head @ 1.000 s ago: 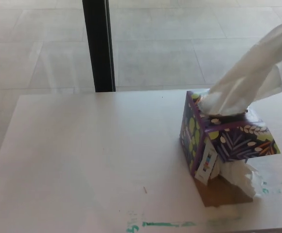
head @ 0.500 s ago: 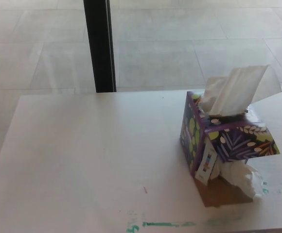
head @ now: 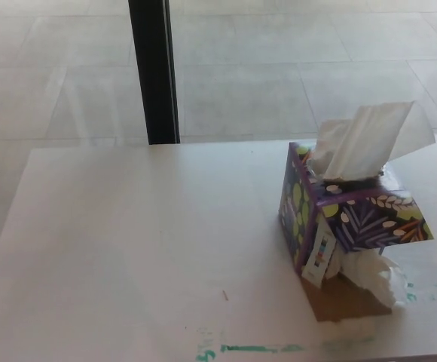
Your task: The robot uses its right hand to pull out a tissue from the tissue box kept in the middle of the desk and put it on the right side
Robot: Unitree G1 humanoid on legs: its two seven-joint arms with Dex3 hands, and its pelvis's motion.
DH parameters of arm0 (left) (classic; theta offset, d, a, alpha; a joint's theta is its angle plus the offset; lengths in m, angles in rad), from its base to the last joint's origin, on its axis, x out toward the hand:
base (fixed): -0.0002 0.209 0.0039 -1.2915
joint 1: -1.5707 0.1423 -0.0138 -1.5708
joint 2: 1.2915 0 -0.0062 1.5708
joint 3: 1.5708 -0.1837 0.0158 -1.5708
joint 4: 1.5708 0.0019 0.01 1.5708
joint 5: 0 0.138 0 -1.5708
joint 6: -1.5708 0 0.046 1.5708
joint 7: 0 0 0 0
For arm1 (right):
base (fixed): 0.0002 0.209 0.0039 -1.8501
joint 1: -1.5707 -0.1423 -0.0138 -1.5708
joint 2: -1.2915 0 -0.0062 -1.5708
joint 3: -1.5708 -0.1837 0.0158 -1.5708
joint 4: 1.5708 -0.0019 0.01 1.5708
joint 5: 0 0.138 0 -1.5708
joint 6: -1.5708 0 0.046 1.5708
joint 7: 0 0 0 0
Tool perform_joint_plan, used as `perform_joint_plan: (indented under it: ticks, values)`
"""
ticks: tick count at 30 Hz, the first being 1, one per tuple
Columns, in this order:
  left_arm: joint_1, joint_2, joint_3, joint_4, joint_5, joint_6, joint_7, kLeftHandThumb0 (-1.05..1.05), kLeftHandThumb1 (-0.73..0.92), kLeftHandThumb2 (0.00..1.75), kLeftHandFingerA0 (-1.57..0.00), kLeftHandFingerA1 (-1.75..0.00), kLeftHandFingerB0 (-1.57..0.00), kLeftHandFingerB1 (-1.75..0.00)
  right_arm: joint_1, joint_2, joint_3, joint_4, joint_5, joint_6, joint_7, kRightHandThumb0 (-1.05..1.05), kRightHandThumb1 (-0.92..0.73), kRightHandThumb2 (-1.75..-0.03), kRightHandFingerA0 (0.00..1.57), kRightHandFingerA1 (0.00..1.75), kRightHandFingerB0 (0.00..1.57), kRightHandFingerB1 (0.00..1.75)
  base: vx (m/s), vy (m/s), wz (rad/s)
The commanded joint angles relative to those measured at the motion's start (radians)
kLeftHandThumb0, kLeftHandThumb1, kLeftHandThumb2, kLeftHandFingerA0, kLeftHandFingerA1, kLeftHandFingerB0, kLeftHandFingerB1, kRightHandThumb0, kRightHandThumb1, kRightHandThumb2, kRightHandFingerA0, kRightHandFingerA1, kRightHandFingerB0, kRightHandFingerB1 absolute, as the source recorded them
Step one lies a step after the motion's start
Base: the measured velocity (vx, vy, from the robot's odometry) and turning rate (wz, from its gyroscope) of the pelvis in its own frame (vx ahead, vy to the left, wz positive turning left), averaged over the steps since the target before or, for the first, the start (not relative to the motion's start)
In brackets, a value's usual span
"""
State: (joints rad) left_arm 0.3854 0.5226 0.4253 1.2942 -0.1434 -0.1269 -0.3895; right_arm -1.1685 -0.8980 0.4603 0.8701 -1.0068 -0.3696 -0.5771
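Pale desk [head: 128, 249], tiled floor [head: 294, 68], one black post [head: 154, 72]. One box [head: 346, 219], one tissue [head: 369, 139] sticking up. Neither hand visible.

A purple patterned tissue box [head: 346, 215] is seen on the right part of the table [head: 143, 249], with a white tissue [head: 369, 139] standing from its top.

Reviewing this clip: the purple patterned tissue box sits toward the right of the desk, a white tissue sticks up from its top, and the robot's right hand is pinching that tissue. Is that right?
Not quite. The hand claim is wrong: the head view shows no robot hand at all, so nothing is pinching the tissue. The rest holds: the purple patterned tissue box sits toward the right of the desk, with the tissue sticking up from its top.
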Motion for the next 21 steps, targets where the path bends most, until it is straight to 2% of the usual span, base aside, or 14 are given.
perform_joint_plan:
  ticks: [1,5,6,7,8,9,11,12,13,14,15,16,17,21]
  values:
    - [-0.002,0.011,-0.001,0.002,-0.005,-0.021,0.014,-0.85,0.92,0.72,-0.64,-0.50,-0.51,-0.45,0.123,0.042,-0.007,-0.077,0.028,0.014,0.030,-0.25,-0.54,-0.82,0.89,1.68,0.81,1.35,0.00,0.000,0.00]
    - [-0.008,0.008,-0.006,0.002,-0.003,-0.017,0.013,-0.85,0.92,0.73,-0.62,-0.50,-0.50,-0.44,0.200,0.088,0.021,-0.088,-0.012,0.064,0.011,-0.25,-0.55,-0.78,0.92,1.59,0.84,1.23,0.00,0.000,0.00]
    - [-0.008,0.005,-0.002,-0.002,-0.008,-0.019,0.008,-0.85,0.92,0.74,-0.59,-0.49,-0.48,-0.44,0.226,0.085,0.042,-0.081,-0.029,0.050,0.017,-0.23,-0.51,-0.74,0.95,1.40,0.88,1.09,0.00,0.000,0.00]
    - [-0.008,0.003,-0.001,-0.004,-0.011,-0.020,0.005,-0.84,0.92,0.74,-0.59,-0.50,-0.44,-0.42,0.234,0.082,0.050,-0.079,-0.035,0.044,0.024,-0.45,-0.25,-0.73,1.22,1.17,1.16,0.99,0.00,0.000,0.00]
    - [-0.009,0.002,0.001,-0.004,-0.012,-0.019,0.008,-0.93,0.77,0.89,-0.59,-0.54,-0.47,-0.49,0.263,0.074,0.056,-0.089,-0.042,0.062,0.043,-0.29,-0.60,-0.62,0.80,1.58,0.81,1.23,0.00,0.000,0.00]
    - [-0.010,0.000,0.005,-0.003,-0.015,-0.019,0.013,-0.87,0.92,0.72,-0.62,-0.49,-0.50,-0.44,0.314,0.056,0.064,-0.108,-0.047,0.089,0.096,-0.30,-0.67,-0.64,0.77,1.59,0.77,1.26,0.00,0.000,0.00]
    - [-0.008,0.000,0.008,-0.004,-0.018,-0.019,0.010,-0.87,0.92,0.72,-0.62,-0.49,-0.50,-0.44,0.349,0.038,0.059,-0.134,-0.043,0.100,0.135,-0.30,-0.67,-0.64,0.77,1.59,0.77,1.26,0.00,0.000,0.00]
    - [-0.008,0.002,0.009,-0.004,-0.018,-0.017,0.007,-0.86,0.92,0.72,-0.60,-0.49,-0.49,-0.43,0.378,0.022,0.057,-0.145,-0.047,0.103,0.129,-0.27,-0.66,-0.72,0.88,1.53,0.88,1.26,0.00,0.000,0.00]
    - [-0.009,0.002,0.010,-0.002,-0.017,-0.018,0.009,-0.86,0.92,0.73,-0.60,-0.49,-0.48,-0.43,0.403,0.014,0.052,-0.159,-0.057,0.138,0.141,-0.31,-0.68,-0.71,0.87,1.57,0.87,1.32,0.00,0.000,0.00]
    - [-0.011,0.004,0.010,-0.001,-0.015,-0.018,0.012,-0.86,0.92,0.73,-0.60,-0.48,-0.49,-0.43,0.416,0.007,0.060,-0.167,-0.086,0.179,0.164,-0.34,-0.73,-0.68,0.83,1.62,0.84,1.18,0.00,0.000,0.00]
    - [-0.013,0.004,0.013,-0.001,-0.018,-0.016,0.012,-0.86,0.92,0.71,-0.62,-0.49,-0.51,-0.44,0.429,-0.004,0.064,-0.170,-0.099,0.190,0.172,-0.33,-0.66,-0.60,0.83,1.61,0.82,1.25,0.00,0.000,0.00]
    - [-0.016,0.002,0.017,-0.001,-0.022,-0.014,0.010,-0.86,0.92,0.72,-0.59,-0.48,-0.50,-0.43,0.445,-0.023,0.074,-0.178,-0.123,0.210,0.204,-0.39,-0.49,-0.92,1.10,1.30,0.84,1.09,0.00,0.000,0.00]
    - [-0.016,0.001,0.018,-0.001,-0.020,-0.016,0.011,-0.87,0.92,0.72,-0.61,-0.48,-0.50,-0.43,0.453,-0.031,0.074,-0.200,-0.133,0.240,0.266,-0.40,-0.64,-0.59,0.83,1.65,0.81,1.21,0.00,0.000,0.00]
    - [-0.009,0.000,0.016,-0.003,-0.013,-0.027,0.013,-0.85,0.92,0.73,-0.60,-0.47,-0.49,-0.43,0.471,-0.042,0.068,-0.232,-0.108,0.259,0.433,-0.41,-0.75,-0.66,0.81,1.68,0.76,1.14,0.00,0.000,0.00]
